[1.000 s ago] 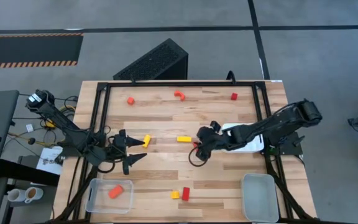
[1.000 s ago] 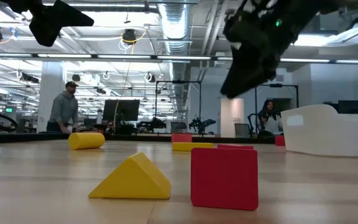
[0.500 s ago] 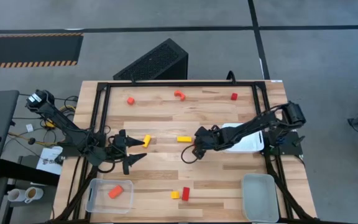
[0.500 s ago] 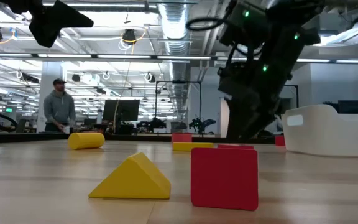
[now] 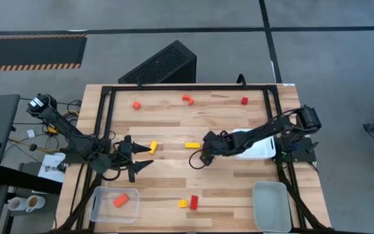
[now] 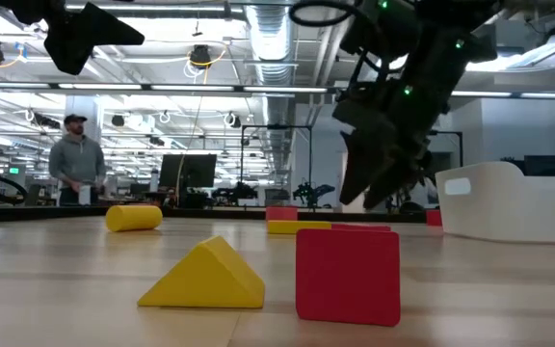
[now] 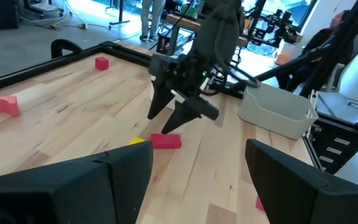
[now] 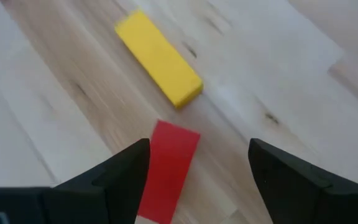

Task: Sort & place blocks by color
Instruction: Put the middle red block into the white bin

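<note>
My right gripper (image 5: 202, 156) is open near the table's middle, just above a red bar (image 8: 166, 171) that lies flat on the wood. Its fingers stand on either side of the bar without touching it. A yellow bar (image 8: 159, 57) lies just beyond it and also shows in the high view (image 5: 192, 145). My left gripper (image 5: 137, 162) is open and empty at the left, beside a yellow cylinder (image 5: 152, 147). Its wrist view shows my right gripper (image 7: 179, 109) over the red bar (image 7: 165, 141). An orange block (image 5: 121, 200) lies in the clear tray (image 5: 100, 208).
A red block (image 5: 136, 104), a red arch (image 5: 187, 99) and a red cube (image 5: 244, 100) lie near the far edge. A yellow wedge (image 6: 205, 277) and a red block (image 6: 348, 273) lie near the front. A white tray (image 5: 258, 146) and a grey tray (image 5: 270, 207) stand on the right.
My right gripper has moved a little toward the table's left and come down over the red bar, staying open. The left arm has kept still. A person in the room behind has walked to the left.
</note>
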`<control>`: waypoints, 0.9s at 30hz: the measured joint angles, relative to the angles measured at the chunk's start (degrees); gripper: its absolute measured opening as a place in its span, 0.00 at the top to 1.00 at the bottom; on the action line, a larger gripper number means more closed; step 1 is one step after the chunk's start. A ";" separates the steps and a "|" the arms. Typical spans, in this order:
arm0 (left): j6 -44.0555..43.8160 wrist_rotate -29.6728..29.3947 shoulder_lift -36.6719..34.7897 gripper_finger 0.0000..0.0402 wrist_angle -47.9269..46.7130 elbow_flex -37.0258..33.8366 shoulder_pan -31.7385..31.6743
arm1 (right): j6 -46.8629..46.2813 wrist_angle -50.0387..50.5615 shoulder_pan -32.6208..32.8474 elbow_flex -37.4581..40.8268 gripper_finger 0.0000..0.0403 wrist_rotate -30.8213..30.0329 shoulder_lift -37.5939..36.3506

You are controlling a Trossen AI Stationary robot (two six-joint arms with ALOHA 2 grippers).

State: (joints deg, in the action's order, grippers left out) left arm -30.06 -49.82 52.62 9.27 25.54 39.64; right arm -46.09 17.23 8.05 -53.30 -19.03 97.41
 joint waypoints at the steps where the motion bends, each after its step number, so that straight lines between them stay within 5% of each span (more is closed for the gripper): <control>1: 0.00 0.00 0.00 0.39 0.13 -0.11 0.00 | 0.00 0.02 0.14 0.00 0.26 -0.10 -0.25; 19: -1.09 -0.42 0.02 0.39 -0.80 -0.31 0.00 | -2.06 0.46 3.63 -2.92 0.26 1.13 6.93; 27: -2.23 -0.23 0.02 0.39 -1.02 -0.33 0.00 | -2.06 11.27 3.67 -10.77 0.29 0.46 13.94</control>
State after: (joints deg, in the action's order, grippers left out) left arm -32.29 -50.06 52.64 8.25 25.21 39.64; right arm -48.15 28.50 11.73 -64.07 -18.57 111.34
